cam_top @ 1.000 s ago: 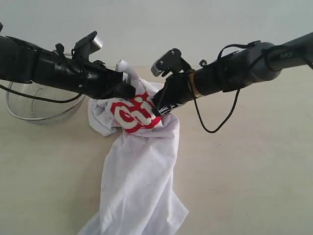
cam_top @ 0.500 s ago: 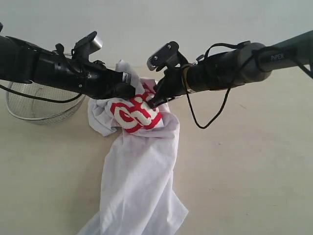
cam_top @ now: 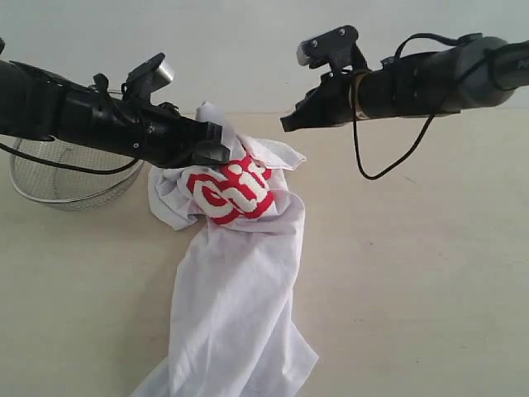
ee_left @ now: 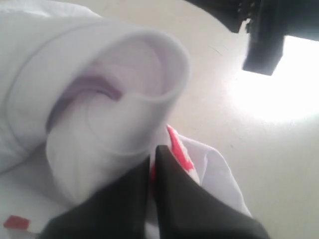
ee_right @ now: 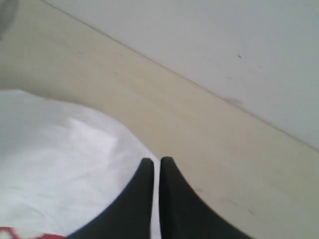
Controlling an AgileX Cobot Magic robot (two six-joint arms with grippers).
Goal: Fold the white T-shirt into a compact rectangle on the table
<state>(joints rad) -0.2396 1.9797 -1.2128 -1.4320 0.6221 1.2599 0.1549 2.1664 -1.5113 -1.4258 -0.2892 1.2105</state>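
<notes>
The white T-shirt lies crumpled on the table, its red band with white lettering bunched at the far end and its long white body trailing toward the near edge. My left gripper is shut on the bunched fabric by the red band; in the left wrist view the fingers pinch a thin fold below a rolled white hem. My right gripper hangs above and to the right of the shirt, shut and empty. In the right wrist view it hovers over the shirt's edge.
A wire-mesh metal bowl stands at the far left behind my left arm. A loose black cable droops from the right arm. A pale wall rises behind the table's far edge.
My right gripper has come off the shirt's red band, then risen up and to the right with nothing in it. The released fabric settled flatter. The left arm kept still.
</notes>
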